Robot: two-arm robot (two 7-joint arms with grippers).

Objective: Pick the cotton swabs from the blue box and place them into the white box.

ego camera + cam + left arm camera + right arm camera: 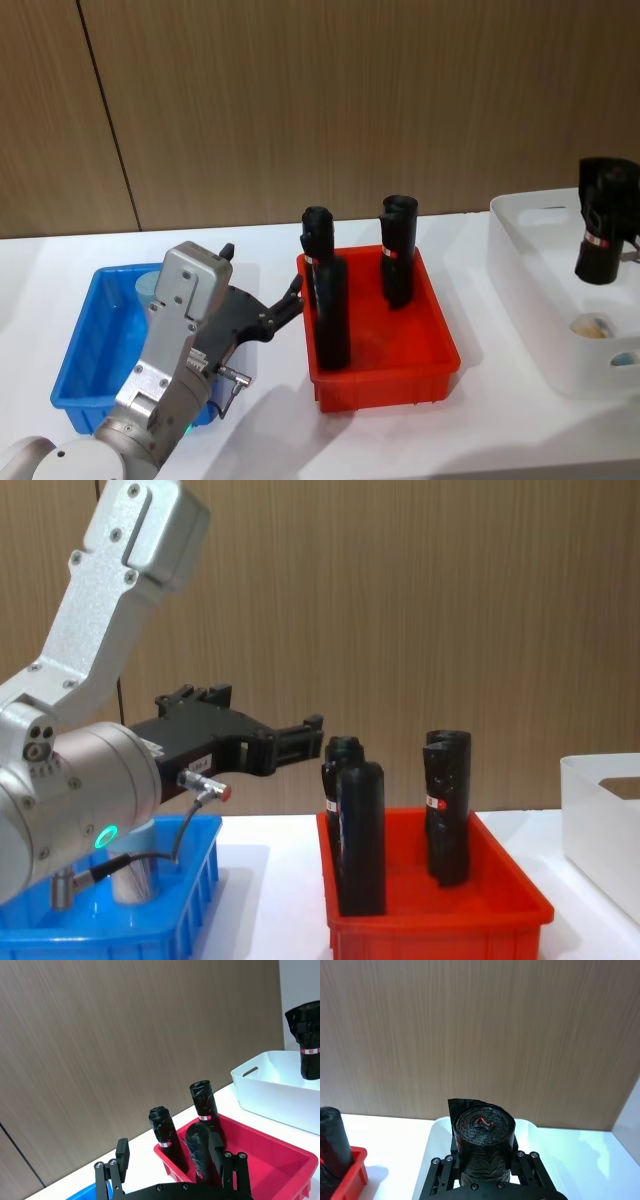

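Swabs (148,287) sit in a tub with a pale lid at the far side of the blue box (85,345) on my left. Two more small tubs (604,340) lie inside the white box (530,265) on my right. My left gripper (296,292) hangs above the blue box's right edge, jaws wide apart and holding nothing. My right gripper (485,1170) squeezes a black roll (603,221) above the white box. The red box (420,360) sits between them, with three black rolls (330,300) standing up in it.
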